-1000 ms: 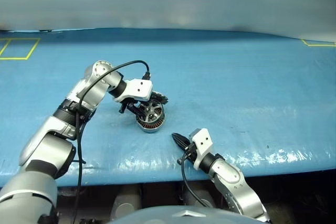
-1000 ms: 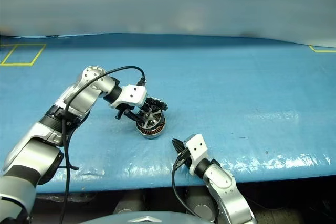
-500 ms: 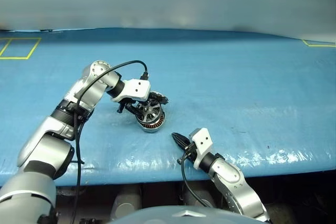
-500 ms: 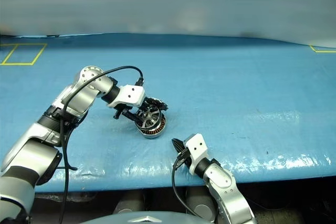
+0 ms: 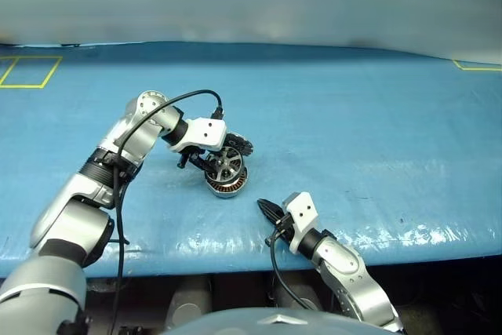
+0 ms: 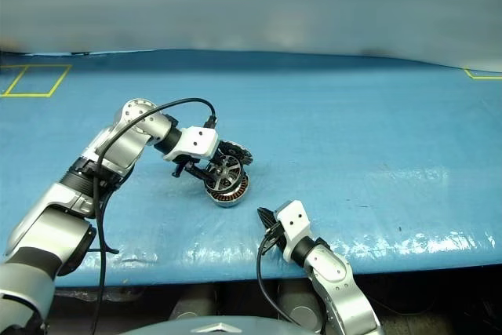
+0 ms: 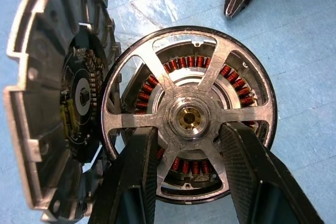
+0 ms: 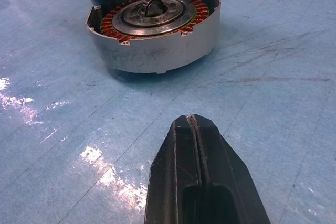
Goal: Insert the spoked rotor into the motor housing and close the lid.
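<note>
My left gripper (image 7: 189, 132) is shut on the spoked rotor (image 7: 157, 85), one black finger on each side of its silver hub. The rotor hangs slightly tilted just over the open motor housing (image 5: 228, 185), whose copper-brown windings (image 7: 239, 90) show through the spokes. The lid (image 5: 240, 146) stands open on the housing's far edge, its dark patterned inner face (image 7: 58, 103) turned to the rotor. My right gripper (image 5: 267, 209) is shut and empty, low over the table a short way in front of the housing (image 8: 157, 45).
Everything rests on a blue sheeted table (image 5: 353, 139) with its front edge (image 5: 392, 245) close behind my right gripper. Yellow tape marks (image 5: 27, 72) lie at the far left and far right corners.
</note>
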Tool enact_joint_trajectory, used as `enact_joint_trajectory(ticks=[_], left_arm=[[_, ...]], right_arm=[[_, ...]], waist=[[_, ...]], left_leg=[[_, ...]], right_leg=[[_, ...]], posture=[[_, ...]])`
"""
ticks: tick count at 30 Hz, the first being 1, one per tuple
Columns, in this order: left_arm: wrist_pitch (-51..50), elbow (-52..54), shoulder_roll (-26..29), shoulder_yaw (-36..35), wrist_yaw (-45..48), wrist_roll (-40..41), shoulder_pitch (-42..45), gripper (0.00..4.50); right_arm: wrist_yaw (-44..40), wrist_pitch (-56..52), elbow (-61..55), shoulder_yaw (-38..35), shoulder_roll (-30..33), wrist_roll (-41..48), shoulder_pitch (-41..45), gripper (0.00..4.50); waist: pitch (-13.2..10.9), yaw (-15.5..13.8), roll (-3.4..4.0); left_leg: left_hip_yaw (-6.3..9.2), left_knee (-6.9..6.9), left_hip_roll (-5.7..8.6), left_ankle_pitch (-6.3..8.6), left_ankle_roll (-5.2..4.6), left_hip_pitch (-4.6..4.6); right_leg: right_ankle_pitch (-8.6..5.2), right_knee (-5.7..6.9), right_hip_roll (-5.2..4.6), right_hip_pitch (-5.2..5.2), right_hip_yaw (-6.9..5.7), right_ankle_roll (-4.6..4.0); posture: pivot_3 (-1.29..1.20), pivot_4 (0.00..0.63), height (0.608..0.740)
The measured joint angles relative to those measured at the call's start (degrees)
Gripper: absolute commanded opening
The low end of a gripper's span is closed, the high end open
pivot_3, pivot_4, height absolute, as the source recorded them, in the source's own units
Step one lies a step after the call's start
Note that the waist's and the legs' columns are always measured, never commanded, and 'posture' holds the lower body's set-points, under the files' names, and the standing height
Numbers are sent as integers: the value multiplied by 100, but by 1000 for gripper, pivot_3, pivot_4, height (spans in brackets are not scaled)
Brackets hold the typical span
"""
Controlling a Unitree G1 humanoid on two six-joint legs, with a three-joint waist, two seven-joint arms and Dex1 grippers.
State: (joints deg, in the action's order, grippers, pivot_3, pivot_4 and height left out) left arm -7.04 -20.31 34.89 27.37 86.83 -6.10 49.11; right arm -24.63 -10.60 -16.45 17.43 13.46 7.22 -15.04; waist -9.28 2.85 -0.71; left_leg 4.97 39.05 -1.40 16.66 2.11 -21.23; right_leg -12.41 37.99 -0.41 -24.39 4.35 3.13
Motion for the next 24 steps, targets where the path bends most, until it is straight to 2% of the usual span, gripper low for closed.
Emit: enact_joint_trajectory(ticks=[24], left_arm=[[1, -69, -50, -5, -49, 33, 10, 1514]], right_arm=[[-9, -2, 0, 2, -20, -8, 4, 0]], waist=[[0, 15, 0]], left_leg=[[0, -1, 0, 0, 0, -1]], right_leg=[[0, 0, 1, -2, 0, 0]], posture=[[0, 150, 740]])
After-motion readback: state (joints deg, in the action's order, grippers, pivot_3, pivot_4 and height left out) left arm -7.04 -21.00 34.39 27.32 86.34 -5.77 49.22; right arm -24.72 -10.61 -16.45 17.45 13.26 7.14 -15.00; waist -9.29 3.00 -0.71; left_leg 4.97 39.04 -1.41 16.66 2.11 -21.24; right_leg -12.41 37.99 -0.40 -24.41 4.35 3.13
